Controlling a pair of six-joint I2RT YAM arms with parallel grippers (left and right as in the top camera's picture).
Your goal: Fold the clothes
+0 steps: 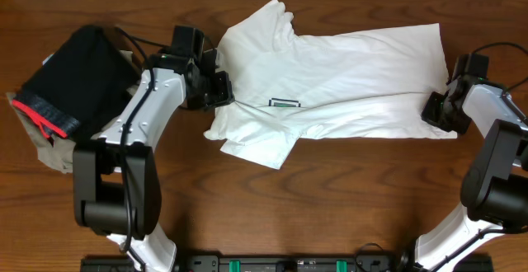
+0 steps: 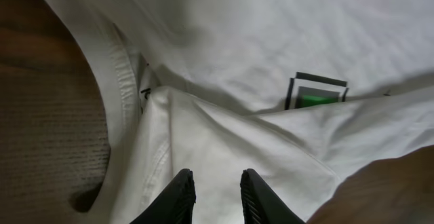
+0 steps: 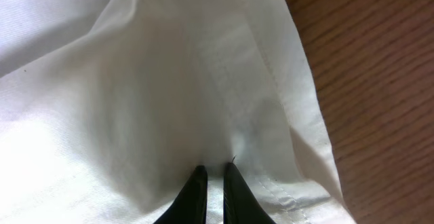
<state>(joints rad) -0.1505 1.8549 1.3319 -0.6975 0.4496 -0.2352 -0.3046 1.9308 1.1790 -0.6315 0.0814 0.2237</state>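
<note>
The clothes [image 1: 346,66] are a white T-shirt lying across the wooden table, folded over lengthwise, with the green square graphic [image 1: 285,103] peeking out at the fold. My left gripper [image 1: 221,92] is at the collar and sleeve end. In the left wrist view it [image 2: 215,183] stands open just over the white cloth [image 2: 224,136], with the graphic [image 2: 315,95] further off. My right gripper [image 1: 434,111] is at the hem end. In the right wrist view it [image 3: 214,173] is shut on a pinch of the stitched hem [image 3: 285,197].
A folded black garment [image 1: 78,74] with a red-pink band [image 1: 41,115] lies on a tan garment [image 1: 37,152] at the far left, close beside the left arm. Bare wood [image 1: 330,198] stretches along the front of the table.
</note>
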